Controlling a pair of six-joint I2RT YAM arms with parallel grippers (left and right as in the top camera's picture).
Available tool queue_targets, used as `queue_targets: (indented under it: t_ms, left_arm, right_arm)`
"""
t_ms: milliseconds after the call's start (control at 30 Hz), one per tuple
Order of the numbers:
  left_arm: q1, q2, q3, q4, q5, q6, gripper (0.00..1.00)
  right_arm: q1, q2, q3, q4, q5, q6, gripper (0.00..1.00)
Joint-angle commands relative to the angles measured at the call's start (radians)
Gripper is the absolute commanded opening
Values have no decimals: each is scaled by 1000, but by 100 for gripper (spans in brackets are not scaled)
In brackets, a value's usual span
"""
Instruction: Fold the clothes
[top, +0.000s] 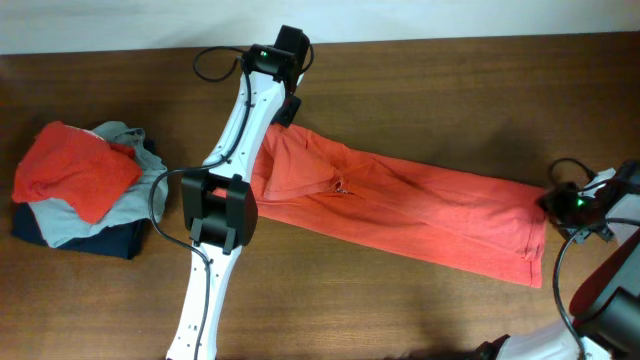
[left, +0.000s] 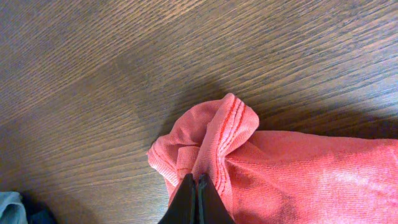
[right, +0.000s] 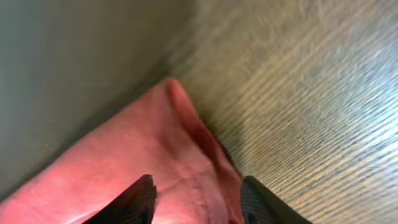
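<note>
While the trousers lie stretched out on the table (top: 420, 90), the work looks to be at the spreading step, with one leg already folded over the other. Their long axis runs from the upper left down to the right edge. The left pincer (left: 198, 186) is clenched on a bunched corner. The right pincer (right: 198, 184) straddles the far end, though I cannot tell whether it bites. Next, I judge, one end must be carried over the other with the cloth taut. A pile (top: 80, 185) of other clothes sits well to the left.

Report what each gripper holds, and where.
Left gripper: shut on the orange-red trousers, pinching a bunched stitched hem. Right gripper: jaws apart astride their other end, not clamped.
</note>
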Motion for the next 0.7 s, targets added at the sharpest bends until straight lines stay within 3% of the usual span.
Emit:
queue_targets:
  t_ms: [0,167,233,333,667]
  left_arm:
    - [4,-49,21,-1,-17,-10,0]
    - [4,-49,21,-1,-17,-10,0]
    - [4,-49,21,-1,-17,-10,0]
    - [4,-49,21,-1,-18,-9,0]
    - [42,-69,21,-27,-129,-10,0]
  right_arm:
    - [5,59,-10,-6,18,13,47]
    - [15,66,-9,-6,16,12,38]
    - [14,66,-9,-2,16,12,21]
    - [14,66,-8,10,-11,12,4]
    - [-20,64,62,-42,91,12,4]
